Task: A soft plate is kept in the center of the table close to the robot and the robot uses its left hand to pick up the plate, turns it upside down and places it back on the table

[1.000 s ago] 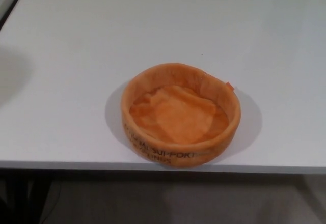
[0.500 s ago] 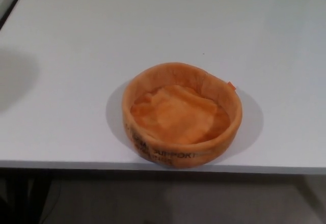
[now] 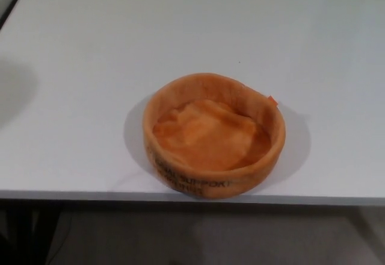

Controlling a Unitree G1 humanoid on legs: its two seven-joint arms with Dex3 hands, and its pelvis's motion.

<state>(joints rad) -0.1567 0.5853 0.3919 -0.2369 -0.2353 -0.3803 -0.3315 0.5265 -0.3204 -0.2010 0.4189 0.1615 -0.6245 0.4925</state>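
Observation:
The soft orange plate sits right way up on the white table, close to the front edge. It is bowl-shaped with a raised fabric rim, dark lettering on its near side and a small orange tag at its right. Its wrinkled floor faces up. Neither of my hands shows in the head view.
The table's front edge runs across the picture just below the plate, with dark floor beneath it. A soft shadow lies on the table at the far left.
The plate has stayed in place. The shadow at the far left of the table has shifted slightly; the picture itself has barely moved.

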